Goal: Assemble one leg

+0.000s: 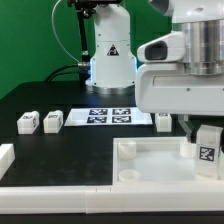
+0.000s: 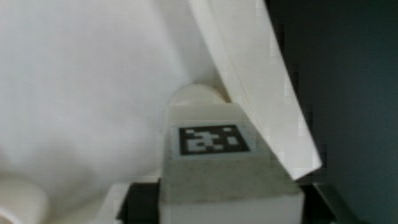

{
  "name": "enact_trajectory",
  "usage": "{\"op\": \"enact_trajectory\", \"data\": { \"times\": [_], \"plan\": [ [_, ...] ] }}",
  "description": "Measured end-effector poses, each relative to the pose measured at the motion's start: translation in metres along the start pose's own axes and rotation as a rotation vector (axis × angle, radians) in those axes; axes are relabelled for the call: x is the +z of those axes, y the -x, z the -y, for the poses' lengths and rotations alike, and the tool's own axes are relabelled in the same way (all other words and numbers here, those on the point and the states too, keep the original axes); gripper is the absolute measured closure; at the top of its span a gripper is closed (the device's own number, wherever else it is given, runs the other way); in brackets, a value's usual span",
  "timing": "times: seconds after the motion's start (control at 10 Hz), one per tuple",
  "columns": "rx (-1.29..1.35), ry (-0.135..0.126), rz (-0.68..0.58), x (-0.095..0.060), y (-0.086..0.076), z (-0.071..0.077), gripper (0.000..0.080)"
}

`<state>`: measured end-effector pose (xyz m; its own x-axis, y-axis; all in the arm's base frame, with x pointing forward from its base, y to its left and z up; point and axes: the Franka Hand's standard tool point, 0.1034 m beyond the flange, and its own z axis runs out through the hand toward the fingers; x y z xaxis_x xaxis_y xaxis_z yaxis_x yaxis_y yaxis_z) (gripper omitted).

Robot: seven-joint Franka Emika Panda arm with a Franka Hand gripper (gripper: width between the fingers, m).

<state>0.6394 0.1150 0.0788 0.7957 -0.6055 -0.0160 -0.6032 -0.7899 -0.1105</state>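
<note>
A leg point(image 1: 207, 148), a small white block with a black-and-white tag facing the camera, stands over the right corner of the large white tray point(image 1: 150, 168). My gripper point(image 1: 204, 138) comes down on it from above. In the wrist view the leg point(image 2: 217, 150) fills the space between my gripper's point(image 2: 222, 208) two dark fingertips point(image 2: 150, 203), which lie against its two sides, so the gripper is shut on it. The tray's wall point(image 2: 249, 70) runs alongside it. Whether the leg rests on the tray or hangs just above it does not show.
Two more white legs point(image 1: 27, 122) point(image 1: 52, 120) lie on the black table at the exterior view's left, and a third point(image 1: 163, 121) beside the marker board point(image 1: 108, 115). The arm's base point(image 1: 110, 55) stands behind. A white block point(image 1: 5, 155) sits at the left edge.
</note>
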Motion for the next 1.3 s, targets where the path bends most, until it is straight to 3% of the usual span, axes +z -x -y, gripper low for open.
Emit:
{"op": "enact_trajectory", "data": {
  "times": [0.4, 0.5, 0.6, 0.7, 0.8, 0.9, 1.0, 1.3],
  "plan": [
    [0.738, -0.018, 0.075, 0.0008, 0.0056, 0.0024, 0.0505],
    [0.803, -0.021, 0.078, 0.0008, 0.0054, 0.0027, 0.0505],
    [0.803, -0.021, 0.079, 0.0009, 0.0059, 0.0030, 0.0446],
    [0.793, -0.021, 0.079, 0.0009, 0.0060, 0.0031, 0.0309],
    [0.736, -0.023, 0.077, 0.0012, 0.0060, 0.0030, 0.0309],
    [0.591, -0.022, 0.071, 0.0030, 0.0063, 0.0020, 0.0185],
    [0.353, -0.010, 0.062, 0.0035, 0.0036, 0.0013, 0.0161],
    [-0.009, -0.020, 0.051, 0.0048, 0.0013, 0.0011, 0.0152]
  ]
}}
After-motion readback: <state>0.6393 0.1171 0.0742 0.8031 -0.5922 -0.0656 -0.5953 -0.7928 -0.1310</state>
